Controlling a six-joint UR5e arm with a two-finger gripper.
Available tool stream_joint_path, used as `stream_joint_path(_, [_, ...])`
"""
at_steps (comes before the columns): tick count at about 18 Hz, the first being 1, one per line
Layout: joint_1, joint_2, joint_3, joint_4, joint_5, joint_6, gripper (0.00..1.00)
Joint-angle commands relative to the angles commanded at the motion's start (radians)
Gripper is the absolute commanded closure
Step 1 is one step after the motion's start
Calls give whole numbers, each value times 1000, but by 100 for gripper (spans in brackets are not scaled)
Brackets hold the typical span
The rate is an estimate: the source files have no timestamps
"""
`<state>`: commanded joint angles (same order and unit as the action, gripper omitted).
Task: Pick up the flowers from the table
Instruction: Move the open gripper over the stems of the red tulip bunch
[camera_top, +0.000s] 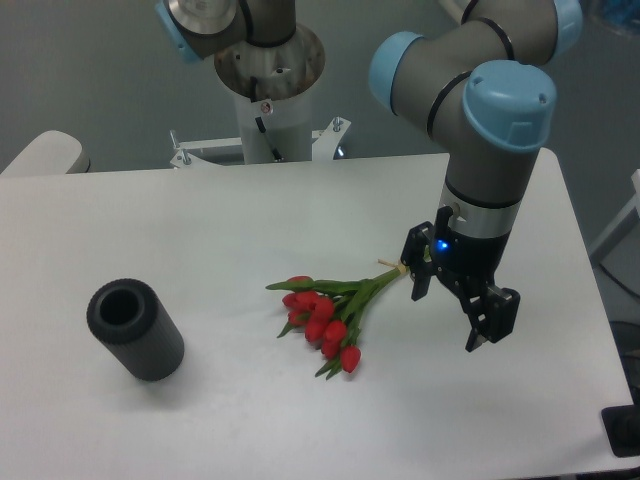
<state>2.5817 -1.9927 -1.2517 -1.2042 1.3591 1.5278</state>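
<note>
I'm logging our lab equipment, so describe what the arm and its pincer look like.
The arm is made of rounded grey tube segments with light blue caps on the joints. Its wrist ends in a silver ring above a black pincer with two angular black fingers. A small blue light glows on the pincer's body.

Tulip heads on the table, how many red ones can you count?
About 8, all in one bunch of flowers near the middle of the white table, left of the gripper. They overlap, so a few may be hidden.
</note>
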Motion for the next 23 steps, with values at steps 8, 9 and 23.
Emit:
stream_joint_path(8, [-5, 24, -83, 8, 0, -78, 1])
stream_joint_path(9, [-5, 28, -103, 9, 3, -99, 1])
stream_joint_path(23, [8, 74, -454, 229, 55, -239, 0])
